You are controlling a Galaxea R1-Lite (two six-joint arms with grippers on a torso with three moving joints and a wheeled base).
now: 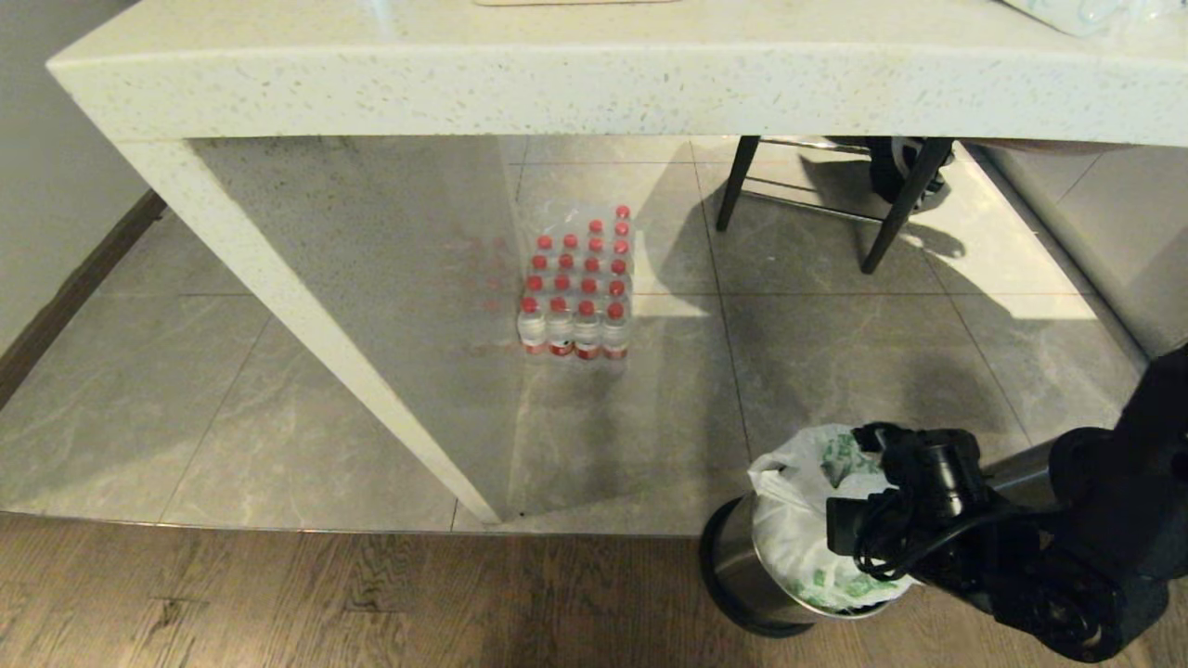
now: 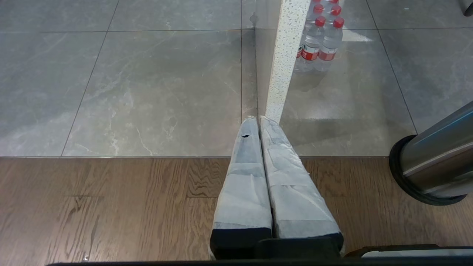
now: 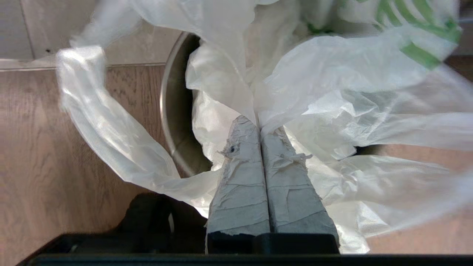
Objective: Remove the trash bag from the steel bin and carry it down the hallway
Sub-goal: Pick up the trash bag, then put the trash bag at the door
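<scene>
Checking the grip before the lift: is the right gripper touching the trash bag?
Touching. The right wrist view shows the right gripper shut on a pinched fold of the trash bag above the steel bin.

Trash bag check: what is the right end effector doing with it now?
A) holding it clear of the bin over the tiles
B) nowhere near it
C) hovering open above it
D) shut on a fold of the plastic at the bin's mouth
D: in the right wrist view the right end effector is shut, trash bag plastic pinched between its tips, over the steel bin.
</scene>
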